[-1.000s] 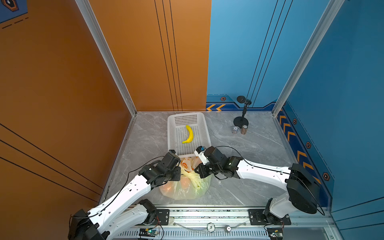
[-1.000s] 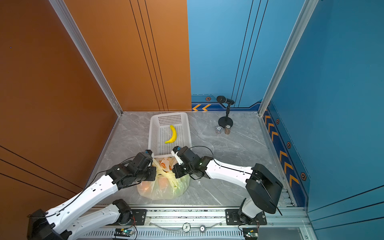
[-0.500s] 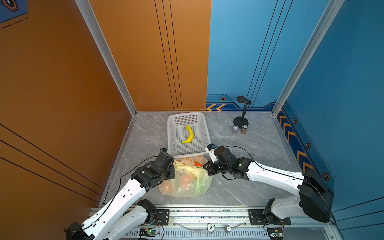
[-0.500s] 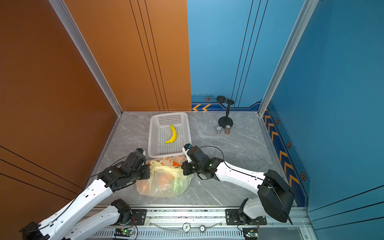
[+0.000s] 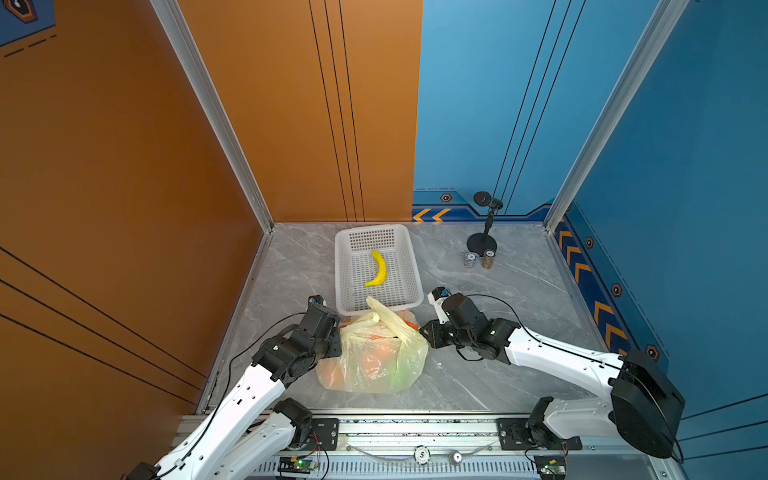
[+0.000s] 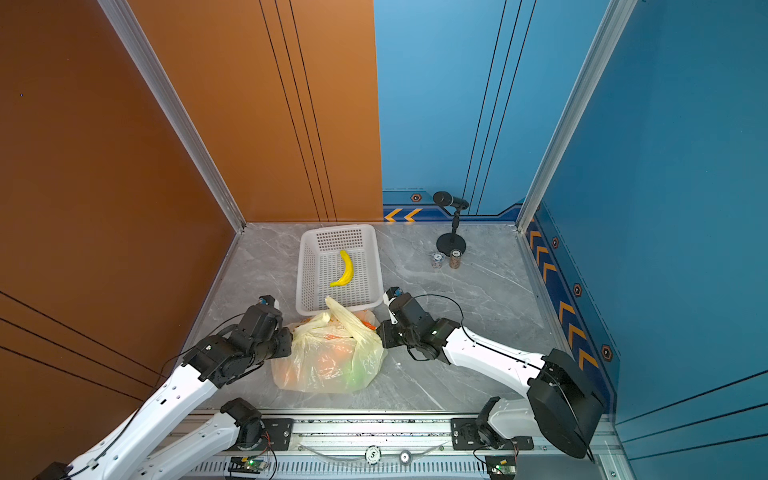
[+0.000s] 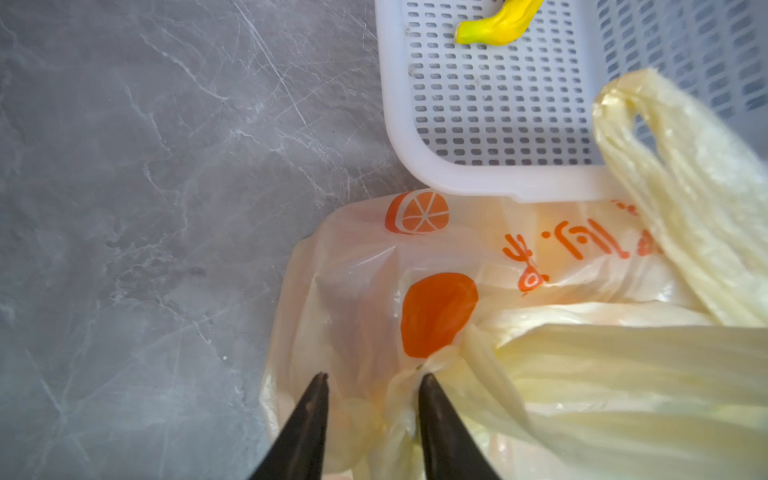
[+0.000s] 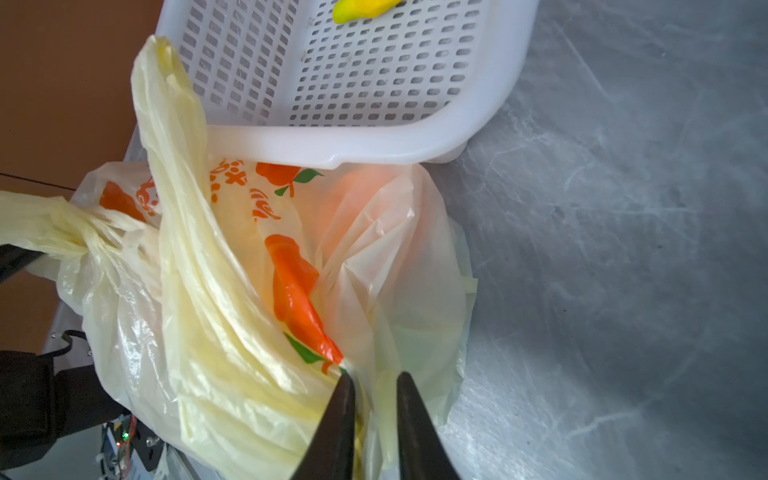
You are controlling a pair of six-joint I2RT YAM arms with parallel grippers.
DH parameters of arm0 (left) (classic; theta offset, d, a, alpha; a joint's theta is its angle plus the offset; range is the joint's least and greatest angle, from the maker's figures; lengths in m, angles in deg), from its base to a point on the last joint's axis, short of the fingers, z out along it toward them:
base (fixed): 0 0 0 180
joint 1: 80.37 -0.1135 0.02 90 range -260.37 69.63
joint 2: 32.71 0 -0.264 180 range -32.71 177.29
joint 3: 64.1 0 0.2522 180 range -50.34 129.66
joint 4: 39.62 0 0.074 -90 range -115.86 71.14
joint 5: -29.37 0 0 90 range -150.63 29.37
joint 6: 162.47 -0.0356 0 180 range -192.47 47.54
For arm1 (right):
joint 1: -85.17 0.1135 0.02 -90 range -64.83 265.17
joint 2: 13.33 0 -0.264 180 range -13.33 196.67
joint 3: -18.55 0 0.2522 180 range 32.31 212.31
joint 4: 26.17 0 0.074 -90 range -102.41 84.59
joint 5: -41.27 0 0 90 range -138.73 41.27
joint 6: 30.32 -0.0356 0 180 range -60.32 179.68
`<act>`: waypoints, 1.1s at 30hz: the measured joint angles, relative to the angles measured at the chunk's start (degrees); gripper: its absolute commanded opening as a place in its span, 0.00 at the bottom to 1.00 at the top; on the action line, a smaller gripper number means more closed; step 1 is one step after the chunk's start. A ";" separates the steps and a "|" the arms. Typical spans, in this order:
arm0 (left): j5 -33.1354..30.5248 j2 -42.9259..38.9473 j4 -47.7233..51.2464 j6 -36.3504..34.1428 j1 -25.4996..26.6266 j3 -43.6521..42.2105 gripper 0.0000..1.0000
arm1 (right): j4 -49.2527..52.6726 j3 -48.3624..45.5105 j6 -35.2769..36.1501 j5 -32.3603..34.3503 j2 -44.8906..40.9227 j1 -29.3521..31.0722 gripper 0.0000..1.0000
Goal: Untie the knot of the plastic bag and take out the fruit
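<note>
In front of the bag (image 5: 374, 368), nearest the camera, a metal rail (image 5: 415, 428) carries both arm bases. The bag lies on the grey marble table (image 5: 478, 374) between the two grippers, as both top views show (image 6: 328, 368). The fruit (image 5: 365, 357) is inside it, seen only as orange and green blurs through the pale film. Single pieces cannot be told apart.

The left gripper (image 7: 374, 378) meets the bag on the left arm's side. Its jaws stand apart, with bag film showing in the gap and nothing clamped. A tight twist (image 7: 440, 359) of handle plastic touches the inner face of one finger (image 7: 432, 407). Whether it is tied cannot be told.

The right gripper (image 8: 372, 380) meets the bag's opposite side. Its jaws stand narrowly apart, with a fold of the bag in the gap. One finger (image 8: 340, 411) touches the plastic, but no firm pinch shows.

Across the bag's top, a long handle strip (image 5: 388, 318) runs from the right gripper's side, and its tip stands up in the air, clear of the rim of the white basket (image 5: 337, 274). A second strip (image 5: 361, 323) lies toward the left gripper. The basket stands just beyond the bag, right against it, with a banana (image 5: 379, 269) inside. Farther beyond the bag, toward the right arm's side, two small cans (image 5: 470, 261) stand beside a microphone stand (image 5: 482, 243) near the blue wall.
</note>
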State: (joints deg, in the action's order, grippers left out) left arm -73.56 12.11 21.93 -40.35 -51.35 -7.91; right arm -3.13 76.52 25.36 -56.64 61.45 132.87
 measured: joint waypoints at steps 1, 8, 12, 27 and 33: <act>0.04 -0.17 -0.02 -0.72 -0.04 0.68 0.51 | 0.44 0.35 0.15 0.33 -0.44 0.20 0.31; 8.07 -1.22 -3.23 -12.39 -0.13 7.32 0.65 | 2.56 6.34 3.98 2.21 -4.11 3.34 0.49; 14.45 1.25 -3.96 -18.23 -0.13 11.78 0.77 | 3.67 10.47 6.54 0.31 -2.69 4.48 0.52; 24.83 18.53 1.92 -43.95 6.38 20.04 0.98 | 9.33 22.95 12.39 -9.22 16.52 5.25 0.55; 14.38 24.50 2.23 -44.78 7.10 19.93 0.91 | 11.15 23.15 13.14 -8.79 17.73 5.25 0.50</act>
State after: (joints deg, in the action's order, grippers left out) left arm -59.18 36.61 24.16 -85.13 -44.25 12.03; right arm 8.02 99.66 38.49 -65.42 79.18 138.12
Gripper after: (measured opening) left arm 0.977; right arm 0.517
